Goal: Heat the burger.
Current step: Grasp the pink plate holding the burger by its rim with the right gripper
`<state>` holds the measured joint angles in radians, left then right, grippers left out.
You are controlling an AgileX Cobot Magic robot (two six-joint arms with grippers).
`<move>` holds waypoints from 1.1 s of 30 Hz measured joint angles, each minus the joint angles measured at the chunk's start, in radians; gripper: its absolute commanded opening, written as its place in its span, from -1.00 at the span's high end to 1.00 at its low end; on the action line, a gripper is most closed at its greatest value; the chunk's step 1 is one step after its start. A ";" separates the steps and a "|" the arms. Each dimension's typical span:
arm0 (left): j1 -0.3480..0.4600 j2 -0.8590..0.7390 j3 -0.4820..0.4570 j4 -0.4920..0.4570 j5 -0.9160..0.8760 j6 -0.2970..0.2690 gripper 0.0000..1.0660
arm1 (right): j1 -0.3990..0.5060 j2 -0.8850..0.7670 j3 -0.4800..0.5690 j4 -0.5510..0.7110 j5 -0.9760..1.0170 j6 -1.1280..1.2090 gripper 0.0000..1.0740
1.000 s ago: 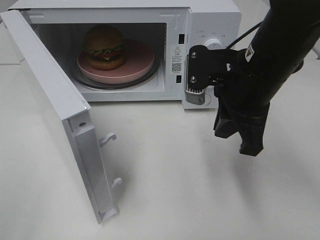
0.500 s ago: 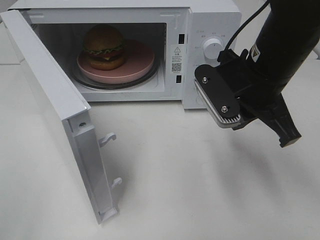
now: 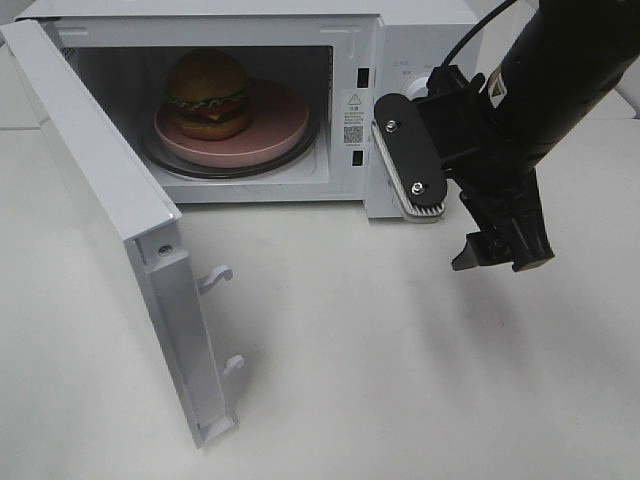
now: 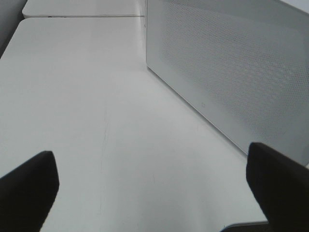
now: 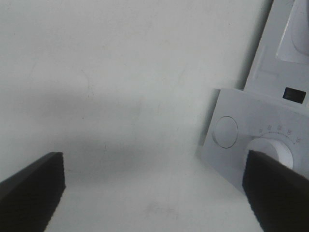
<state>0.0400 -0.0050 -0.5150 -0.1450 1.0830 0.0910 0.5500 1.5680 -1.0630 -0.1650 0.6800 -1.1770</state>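
Observation:
The burger (image 3: 207,93) stands on a pink plate (image 3: 282,122) inside the white microwave (image 3: 420,22), left of the plate's middle. The microwave door (image 3: 100,200) hangs wide open toward the front left. My right gripper (image 3: 455,212) is open just in front of the control panel, one ribbed finger (image 3: 410,172) near the panel. In the right wrist view the right gripper (image 5: 154,193) holds nothing, and the panel's dial (image 5: 273,153) shows beside it. My left gripper (image 4: 154,193) is open and holds nothing, beside the door's perforated outer face (image 4: 231,72).
The white table top (image 3: 400,380) stretches in front of the microwave. Two latch hooks (image 3: 215,278) stick out of the open door's edge. A round button (image 5: 225,131) sits beside the dial. A black cable (image 3: 470,30) runs along the right arm.
The right gripper has gone from shut to wide open and has swung and risen closer to the control panel. Burger, plate and door have not moved.

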 measured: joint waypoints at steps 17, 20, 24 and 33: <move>0.000 0.000 0.000 0.000 0.000 0.000 -0.83 | 0.052 0.033 -0.022 -0.060 -0.112 0.007 -0.76; 0.000 0.000 0.000 0.000 0.000 0.000 -0.83 | 0.065 0.076 -0.059 -0.068 -0.128 0.016 -0.75; 0.000 0.000 0.000 0.000 0.000 0.000 -0.83 | 0.080 0.135 -0.137 -0.072 -0.146 0.025 -0.73; 0.000 0.000 0.000 0.000 0.000 0.000 -0.83 | 0.115 0.234 -0.230 -0.080 -0.181 0.046 -0.69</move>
<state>0.0400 -0.0050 -0.5150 -0.1450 1.0830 0.0910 0.6650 1.8020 -1.2930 -0.2450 0.4990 -1.1310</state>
